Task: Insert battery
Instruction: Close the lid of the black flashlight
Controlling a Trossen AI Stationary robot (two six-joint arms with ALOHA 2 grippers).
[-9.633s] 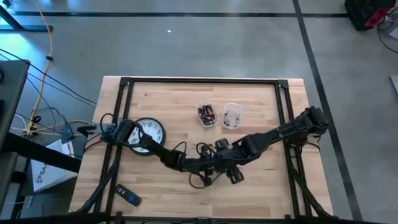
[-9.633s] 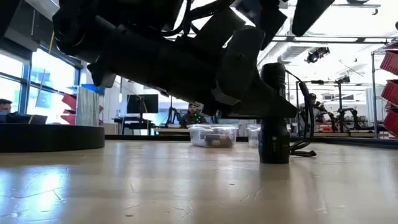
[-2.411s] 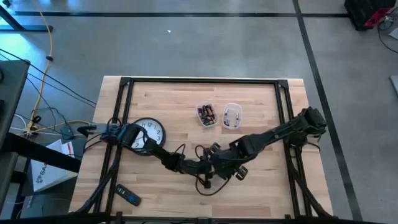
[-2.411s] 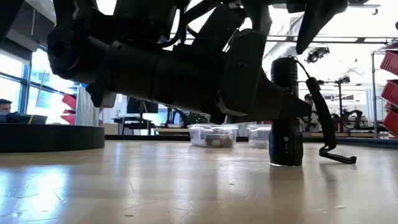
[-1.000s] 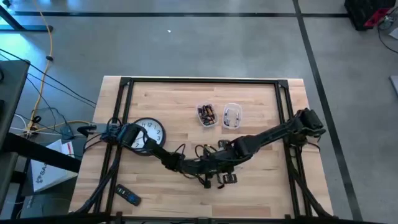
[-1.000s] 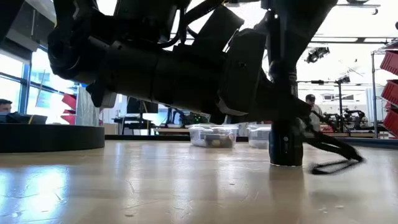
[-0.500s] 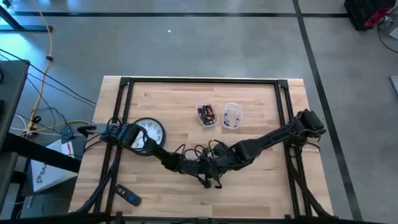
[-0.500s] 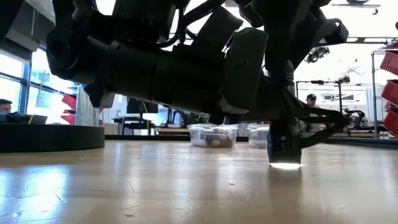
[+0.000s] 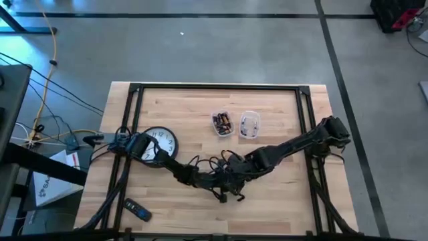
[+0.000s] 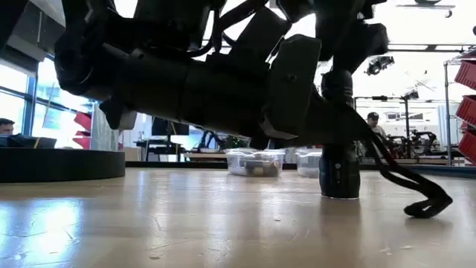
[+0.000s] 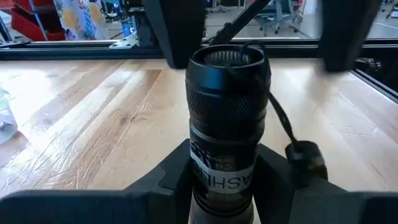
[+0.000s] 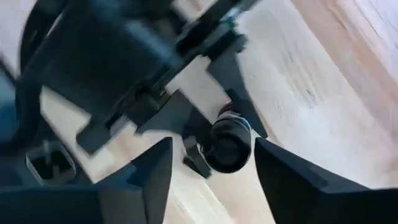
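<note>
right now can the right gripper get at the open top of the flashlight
Probably yes. The right gripper hangs above the flashlight, fingers spread either side of its open end with nothing between. The left gripper clamps lower on the body, so the top stays free.

Grey concrete floor (image 9: 221, 47), black tape lines; bright windows (image 10: 22, 89) left.

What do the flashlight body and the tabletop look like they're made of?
Flashlight: likely black metal, matte, judging by its knurled ring and printed label; coated plastic is possible. It is held in the left gripper. Tabletop: light wood planks with visible grain, slightly glossy.
</note>
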